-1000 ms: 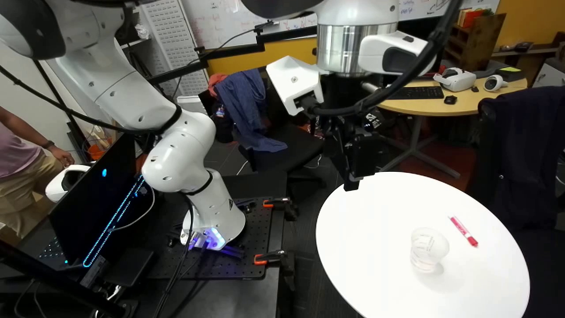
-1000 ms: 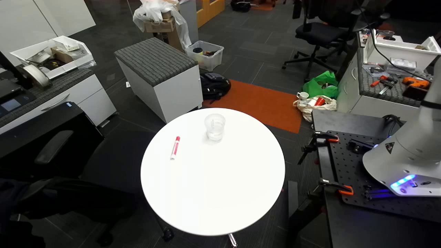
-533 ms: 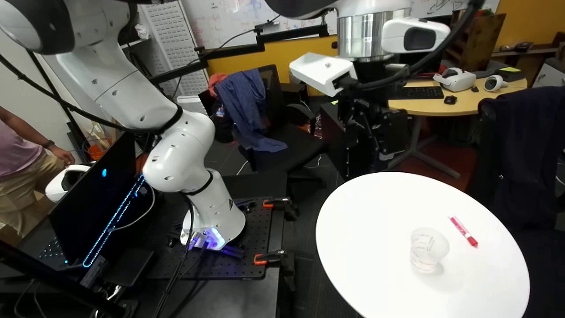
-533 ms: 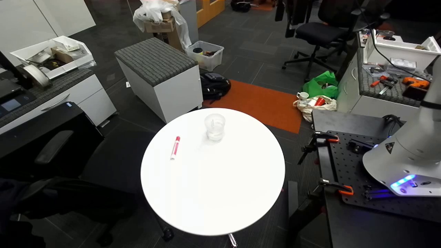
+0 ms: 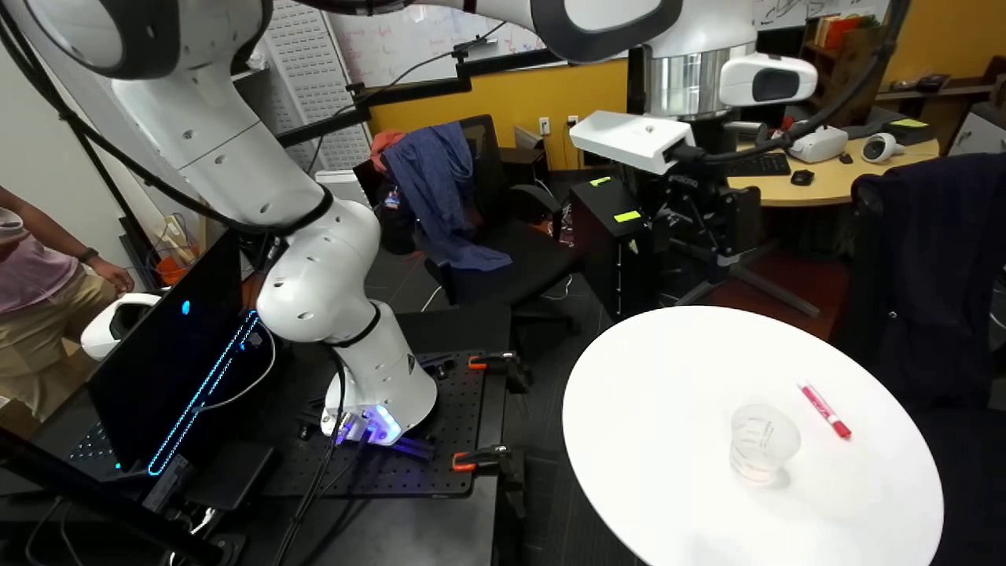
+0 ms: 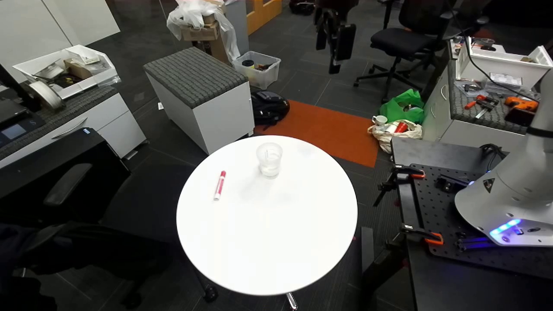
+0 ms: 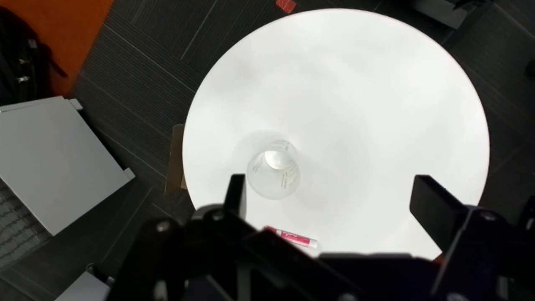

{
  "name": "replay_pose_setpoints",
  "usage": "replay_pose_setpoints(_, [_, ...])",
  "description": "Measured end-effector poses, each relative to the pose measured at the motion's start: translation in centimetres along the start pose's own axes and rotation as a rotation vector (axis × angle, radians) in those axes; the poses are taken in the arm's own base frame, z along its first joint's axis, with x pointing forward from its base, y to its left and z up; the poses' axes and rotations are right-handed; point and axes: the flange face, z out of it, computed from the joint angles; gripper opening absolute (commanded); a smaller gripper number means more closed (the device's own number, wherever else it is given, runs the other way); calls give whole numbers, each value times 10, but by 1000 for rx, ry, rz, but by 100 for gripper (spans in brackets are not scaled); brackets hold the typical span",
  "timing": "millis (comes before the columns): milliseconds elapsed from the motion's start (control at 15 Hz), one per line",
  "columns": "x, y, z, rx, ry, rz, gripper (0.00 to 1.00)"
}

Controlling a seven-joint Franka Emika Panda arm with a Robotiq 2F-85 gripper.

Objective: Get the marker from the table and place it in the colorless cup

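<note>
The red marker lies on the white round table, beside the colorless cup. The cup stands upright and see-through. In an exterior view the marker lies left of the cup, apart from it. My gripper hangs above table height near the table's far edge. It also shows at the top of an exterior view. In the wrist view my gripper is wide open and empty. The cup shows near its left finger; the marker is lower, partly hidden by the gripper.
A dark chair with cloth stands close to the table's edge. A grey-topped cabinet stands behind the table in an exterior view. The robot's black bench with clamps is beside the table.
My gripper has moved right in an exterior view and come into view at the top of an exterior view, moving left there. The marker and cup have not moved.
</note>
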Motion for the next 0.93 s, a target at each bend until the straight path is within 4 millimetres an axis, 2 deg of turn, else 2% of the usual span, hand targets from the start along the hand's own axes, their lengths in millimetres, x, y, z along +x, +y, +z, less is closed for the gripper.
replay_pose_setpoints(467, [56,-21,26,-11,48,-76,100])
replay_pose_setpoints(933, [105,-25,52,-27,107,-205,100])
